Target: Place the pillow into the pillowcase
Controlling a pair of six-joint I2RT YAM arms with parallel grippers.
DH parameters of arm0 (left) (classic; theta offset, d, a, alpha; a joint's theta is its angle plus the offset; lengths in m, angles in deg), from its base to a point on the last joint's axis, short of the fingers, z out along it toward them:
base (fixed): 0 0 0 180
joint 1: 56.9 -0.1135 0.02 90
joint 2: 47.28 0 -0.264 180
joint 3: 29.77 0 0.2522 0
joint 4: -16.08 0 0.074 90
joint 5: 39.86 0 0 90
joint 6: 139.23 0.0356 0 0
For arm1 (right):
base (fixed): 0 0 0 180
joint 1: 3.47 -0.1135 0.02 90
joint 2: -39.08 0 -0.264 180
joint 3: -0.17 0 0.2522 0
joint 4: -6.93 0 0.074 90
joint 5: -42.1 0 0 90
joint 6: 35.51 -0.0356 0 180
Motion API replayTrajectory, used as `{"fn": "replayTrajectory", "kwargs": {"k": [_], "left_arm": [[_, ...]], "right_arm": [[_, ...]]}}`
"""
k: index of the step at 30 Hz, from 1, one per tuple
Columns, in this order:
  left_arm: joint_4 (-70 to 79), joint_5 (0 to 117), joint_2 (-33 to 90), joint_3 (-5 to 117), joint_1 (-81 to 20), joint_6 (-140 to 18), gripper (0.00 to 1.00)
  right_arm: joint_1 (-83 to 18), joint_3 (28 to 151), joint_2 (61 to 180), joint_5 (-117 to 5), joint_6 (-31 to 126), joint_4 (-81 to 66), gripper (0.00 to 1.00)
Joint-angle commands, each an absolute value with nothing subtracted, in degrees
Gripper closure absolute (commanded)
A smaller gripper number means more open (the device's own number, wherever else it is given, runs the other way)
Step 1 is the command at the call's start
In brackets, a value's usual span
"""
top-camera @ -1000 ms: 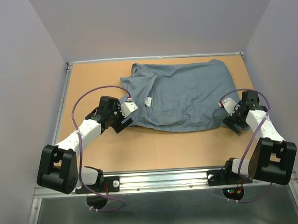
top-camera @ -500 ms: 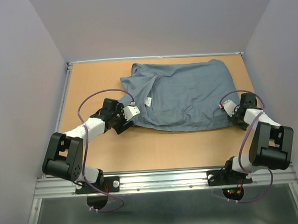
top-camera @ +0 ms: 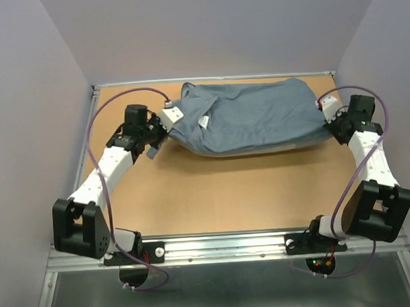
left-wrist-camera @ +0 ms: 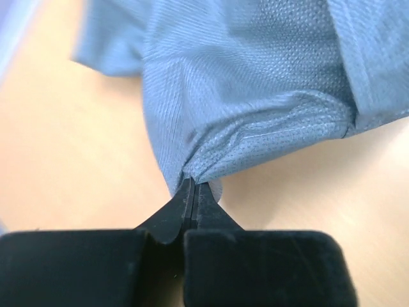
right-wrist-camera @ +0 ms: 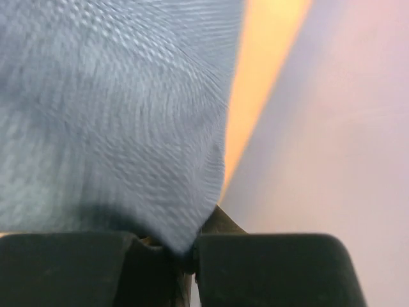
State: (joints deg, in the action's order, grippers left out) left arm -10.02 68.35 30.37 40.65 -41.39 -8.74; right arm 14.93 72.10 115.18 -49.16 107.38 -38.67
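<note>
The pillowcase [top-camera: 248, 117] is a slate-blue cloth bundle stretched across the far half of the table, its near edge raised. My left gripper [top-camera: 165, 132] is shut on its left corner. In the left wrist view the black fingertips [left-wrist-camera: 195, 187] pinch a gathered fold of the pillowcase [left-wrist-camera: 255, 83]. My right gripper [top-camera: 331, 126] is shut on the right end. In the right wrist view the pillowcase [right-wrist-camera: 108, 115] drapes over the closed jaws of my right gripper [right-wrist-camera: 185, 251]. A thin pale strip [top-camera: 273, 150] shows under the near edge. Otherwise the pillow is hidden.
The tan table [top-camera: 214, 194] is boxed in by pale walls on three sides; the right wall [right-wrist-camera: 332, 128] stands close beside my right gripper. A metal rail [top-camera: 224, 247] carries both arm bases at the near edge. A small white label [top-camera: 205, 121] hangs on the cloth.
Both grippers have shut on the pillowcase's near corners, then swung up and toward the far side. The cloth's near edge came with them, so it now lies bunched and narrower.
</note>
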Motion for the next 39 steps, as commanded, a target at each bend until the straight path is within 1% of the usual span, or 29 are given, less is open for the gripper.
{"fn": "replayTrajectory", "kwargs": {"k": [1,6,13,15,18,23,24,27,28,29,30,31,32,33,34,35,36,37,38,39], "left_arm": [[-9.64,69.12,23.57,49.37,-45.55,-15.03,1.00],[-7.97,66.31,18.22,56.75,-46.53,-19.69,1.00],[-0.94,56.30,8.46,62.82,-46.62,-23.91,1.00],[-0.14,54.28,8.09,65.53,-46.62,-24.00,1.00],[1.61,51.90,8.88,68.10,-46.62,-22.86,1.00],[5.74,52.68,13.00,64.42,-46.62,-18.47,1.00],[6.71,52.68,13.80,62.15,-46.62,-18.20,1.00],[13.29,52.16,18.89,57.56,-46.62,-18.20,1.00],[16.87,52.07,20.73,57.12,-46.70,-18.11,1.00],[18.82,51.46,25.53,57.03,-46.96,-18.20,1.00],[22.76,50.93,28.54,57.63,-47.31,-18.55,1.00],[23.41,50.58,35.79,59.03,-47.75,-19.07,1.00],[22.37,51.27,40.30,61.83,-48.45,-19.60,1.00],[16.79,51.19,45.13,71.60,-49.33,-21.52,1.00],[13.69,46.32,54.84,77.71,-49.60,-23.63,0.90],[8.96,45.31,59.81,92.56,-49.95,-24.87,0.54],[2.91,44.78,64.38,101.58,-50.39,-26.19,0.45],[-7.94,45.30,71.04,109.24,-51.70,-28.90,0.40],[-11.70,47.04,73.02,120.37,-52.32,-29.97,0.35],[-14.70,48.80,73.74,122.92,-53.20,-31.11,0.29]], "right_arm": [[16.22,88.41,115.72,-51.86,100.82,-38.73,0.99],[16.66,99.33,115.64,-52.03,99.15,-41.19,0.99],[17.10,117.53,114.58,-51.07,95.19,-41.81,1.00],[17.10,121.48,115.54,-50.19,95.10,-42.16,1.00],[17.10,122.03,118.18,-49.57,96.15,-42.08,0.99],[16.40,118.44,123.79,-52.91,95.37,-42.07,0.99],[15.88,118.08,126.77,-52.56,94.84,-41.99,0.99],[13.77,117.29,131.88,-52.91,93.52,-41.90,0.99],[12.37,117.37,135.64,-53.78,92.30,-41.90,0.99],[11.57,118.59,137.85,-54.22,91.33,-41.64,0.99],[10.61,119.82,143.53,-54.32,88.71,-41.55,0.99],[8.77,121.75,146.89,-54.23,86.77,-41.55,0.99],[7.88,124.99,150.32,-53.79,84.84,-41.72,0.98],[7.00,133.29,154.79,-52.48,81.51,-43.99,0.67],[6.12,140.24,163.01,-52.12,79.82,-46.18,0.36],[6.03,147.45,168.05,-52.03,78.42,-53.17,0.17],[6.03,155.26,172.19,-51.60,77.01,-56.89,0.01],[6.03,169.44,177.02,-49.77,76.12,-62.15,0.00],[6.03,172.02,176.72,-48.88,76.90,-63.07,0.00],[6.20,170.65,174.98,-48.43,77.69,-62.73,0.00]]}}
